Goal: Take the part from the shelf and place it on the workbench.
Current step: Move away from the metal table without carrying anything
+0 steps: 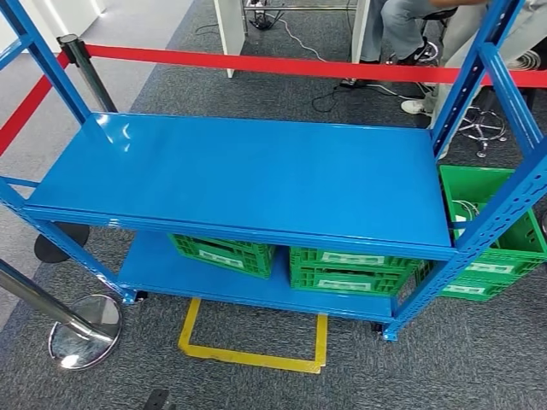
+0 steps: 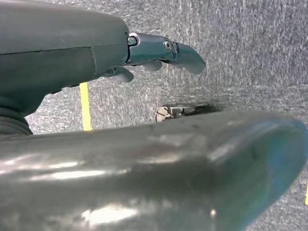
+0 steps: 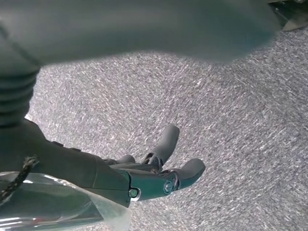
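Blue steel shelf (image 1: 258, 175) is standing on grey carpet with green crates (image 1: 351, 271) sitting on its lower level, the part itself not being distinguishable, while the left hand (image 2: 109, 57) and right hand (image 3: 145, 175) are hanging over the floor, fingers loosely apart, gripping nothing.

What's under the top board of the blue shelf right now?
Under the top board, three green crates sit on the lower board, with labels on their fronts. The top board covers their insides, so whether any holds the part cannot be seen.
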